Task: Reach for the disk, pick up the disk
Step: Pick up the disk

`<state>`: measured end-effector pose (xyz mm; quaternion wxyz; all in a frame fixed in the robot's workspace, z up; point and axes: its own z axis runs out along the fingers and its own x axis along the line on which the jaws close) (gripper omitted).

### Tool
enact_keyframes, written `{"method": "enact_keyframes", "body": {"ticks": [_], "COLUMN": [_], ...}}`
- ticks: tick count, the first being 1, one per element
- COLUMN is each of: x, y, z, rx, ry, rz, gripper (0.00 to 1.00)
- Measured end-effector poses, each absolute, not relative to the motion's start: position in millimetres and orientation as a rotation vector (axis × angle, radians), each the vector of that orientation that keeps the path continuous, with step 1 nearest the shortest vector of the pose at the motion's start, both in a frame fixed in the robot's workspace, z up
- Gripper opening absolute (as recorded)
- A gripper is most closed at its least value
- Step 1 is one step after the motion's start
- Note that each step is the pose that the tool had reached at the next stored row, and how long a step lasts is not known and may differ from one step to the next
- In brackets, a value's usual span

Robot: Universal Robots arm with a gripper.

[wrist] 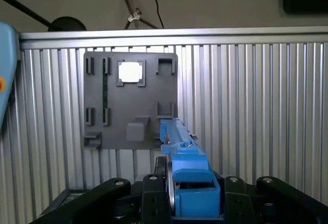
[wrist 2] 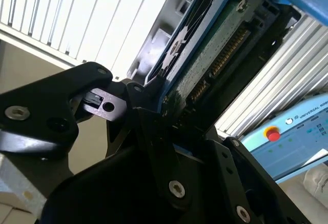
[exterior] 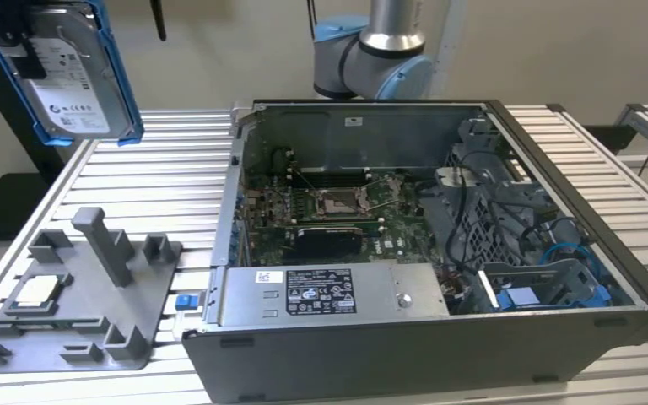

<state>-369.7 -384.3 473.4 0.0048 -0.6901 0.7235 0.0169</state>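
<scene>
— What is gripped by the gripper (exterior: 11, 35)?

— The disk (exterior: 71, 76) is clamped in it and held clear of the table, with the white label turned toward the exterior camera. In both wrist views the blue frame is seen edge-on between the black fingers (wrist: 151, 203).

— What is seen beneath the gripper?

— A slatted aluminium table (exterior: 178, 152) is spread below. The grey plastic stand (exterior: 88, 312) is set on it under the gripper, with a small pale chip (exterior: 37, 289) seated in it.

— And toward the exterior view's right?

— An open computer case (exterior: 437, 253) is laid on the slats, lower than the gripper and well apart from it. Part of the arm is seen behind the case, and a plain beige wall (exterior: 223, 51) beyond.
</scene>
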Motion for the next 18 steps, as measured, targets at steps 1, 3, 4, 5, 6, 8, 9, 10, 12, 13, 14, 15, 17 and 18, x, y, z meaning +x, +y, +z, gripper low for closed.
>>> {"method": "enact_keyframes", "body": {"ticks": [1,3,4,5,6,8,9,10,12,13,14,15,17,18], "x": [-367,-363,-361,-359,-357,-353,-351,-349,-344,-343,-340,-338,-334,-332], "y": [-384,-384,-384,-384,-384,-384,-384,-384,-384,-384,-384,-384,-384,-384], "z": [473,473,473,473,473,473,473,473,473,473,473,473,473,473], "rx": [-2.161,-2.161,-2.161,-2.161,-2.161,-2.161,-2.161,-2.161,-2.161,-2.161,-2.161,-2.161,-2.161,-2.161], "ry": [2.266,2.266,2.266,2.266,2.266,2.266,2.266,2.266,2.266,2.266,2.266,2.266,2.266,2.266], "rz": [0.053,0.053,0.053,0.053,0.053,0.053,0.053,0.053,0.053,0.053,0.053,0.053,0.053,0.053], "gripper": [0.0,0.0,0.0,0.0,0.0,0.0,0.0,0.0,0.0,0.0,0.0,0.0,0.0,0.0]}}
